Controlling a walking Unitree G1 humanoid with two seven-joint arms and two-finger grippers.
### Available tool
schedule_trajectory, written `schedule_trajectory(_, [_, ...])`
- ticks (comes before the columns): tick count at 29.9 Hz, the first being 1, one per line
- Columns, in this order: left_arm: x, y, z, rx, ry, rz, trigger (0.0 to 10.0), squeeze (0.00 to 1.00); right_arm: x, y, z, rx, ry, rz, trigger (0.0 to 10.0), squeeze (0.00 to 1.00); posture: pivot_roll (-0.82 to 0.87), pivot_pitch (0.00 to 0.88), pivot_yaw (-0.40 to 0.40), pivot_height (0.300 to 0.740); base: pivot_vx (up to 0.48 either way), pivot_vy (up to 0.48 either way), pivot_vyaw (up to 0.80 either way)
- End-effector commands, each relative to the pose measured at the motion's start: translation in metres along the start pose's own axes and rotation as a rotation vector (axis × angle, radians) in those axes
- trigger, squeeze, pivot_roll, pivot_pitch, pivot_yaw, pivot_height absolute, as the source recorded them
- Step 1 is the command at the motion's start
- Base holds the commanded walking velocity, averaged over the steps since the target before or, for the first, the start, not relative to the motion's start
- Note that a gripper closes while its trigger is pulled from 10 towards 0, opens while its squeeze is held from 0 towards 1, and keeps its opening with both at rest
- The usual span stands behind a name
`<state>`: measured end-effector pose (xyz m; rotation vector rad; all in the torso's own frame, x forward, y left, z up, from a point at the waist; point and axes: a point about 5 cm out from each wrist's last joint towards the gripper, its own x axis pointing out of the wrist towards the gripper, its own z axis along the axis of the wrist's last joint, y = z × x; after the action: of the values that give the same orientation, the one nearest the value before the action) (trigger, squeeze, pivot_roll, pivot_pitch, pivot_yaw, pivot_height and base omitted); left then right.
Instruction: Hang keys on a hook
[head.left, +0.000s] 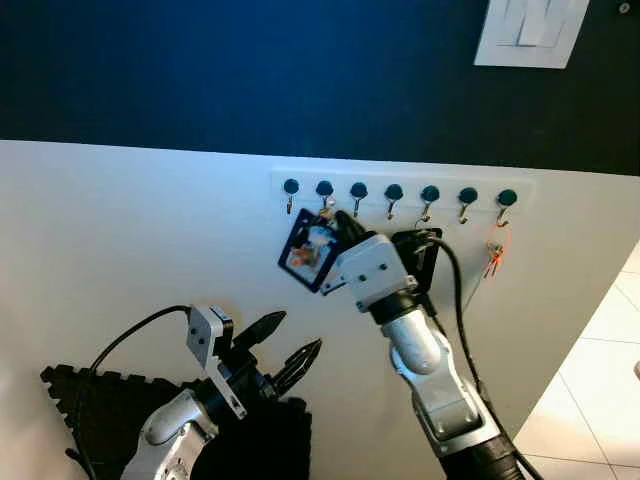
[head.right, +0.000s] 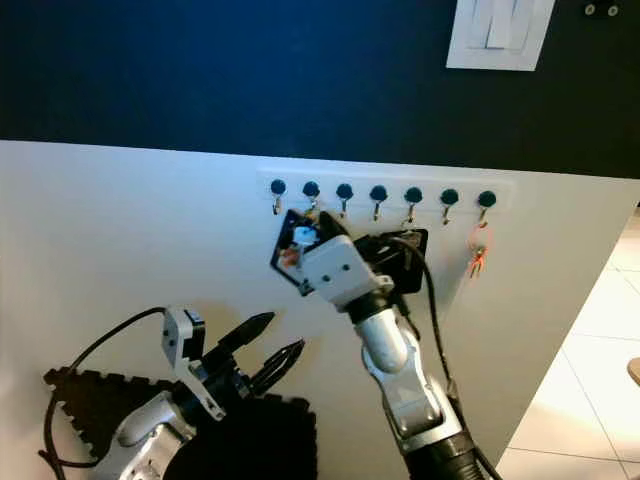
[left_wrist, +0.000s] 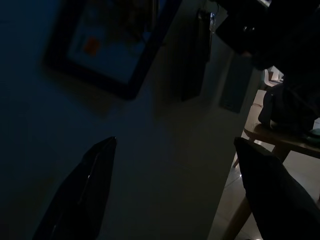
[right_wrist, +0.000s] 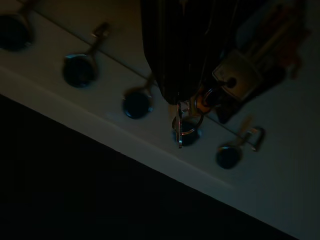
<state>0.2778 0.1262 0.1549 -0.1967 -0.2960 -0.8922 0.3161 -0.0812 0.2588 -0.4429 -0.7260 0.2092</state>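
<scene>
A white wall panel below a dark blue upper wall carries a white rail (head.left: 400, 180) with seven dark-knobbed hooks in a row. The right gripper (head.left: 335, 222) is raised to the rail, just below the second hook (head.left: 324, 190) from the left. In the right wrist view its black fingers (right_wrist: 175, 50) are pressed together, pinching a bunch of keys (right_wrist: 220, 90). A metal key ring (right_wrist: 186, 124) sticks out past the fingertips and overlaps one dark hook knob; whether the ring is actually over the hook cannot be told. A black-framed tag (head.left: 305, 250) with a pale picture and an orange spot hangs from the bunch, at about eight o'clock from the gripper and tilted.

A small orange key set (head.left: 494, 252) already hangs on the last hook at the right end of the rail, at three o'clock from the right gripper and well apart from it.

The left gripper (head.left: 283, 345) hovers low, at about seven o'clock from the right gripper. Its two long black fingers (head.left: 262, 328) are spread wide, holding and touching nothing, and point up toward the wall. Under it, at the foot of the wall, lies a black foam mat (head.left: 110, 410) with interlocking toothed edges. A white switch plate (head.left: 530, 30) sits on the blue wall at one o'clock from the rail.
</scene>
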Motion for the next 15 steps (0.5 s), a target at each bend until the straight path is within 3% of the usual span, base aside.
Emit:
schedule_trajectory(1, [-0.001,0.000,0.002,0.008,0.015,-0.014,10.0,0.00,-0.001,-0.007,0.002,0.008,-0.002,-0.039,10.0,0.00,0.05,0.030,0.006,0.740,0.000,0.000,0.00])
schedule_trajectory(15, [-0.002,-0.002,0.000,0.008,0.038,-0.031,10.0,0.00,0.002,-0.017,-0.006,-0.022,0.053,-0.081,10.0,0.00,0.05,0.019,0.002,0.740,0.000,0.000,0.00])
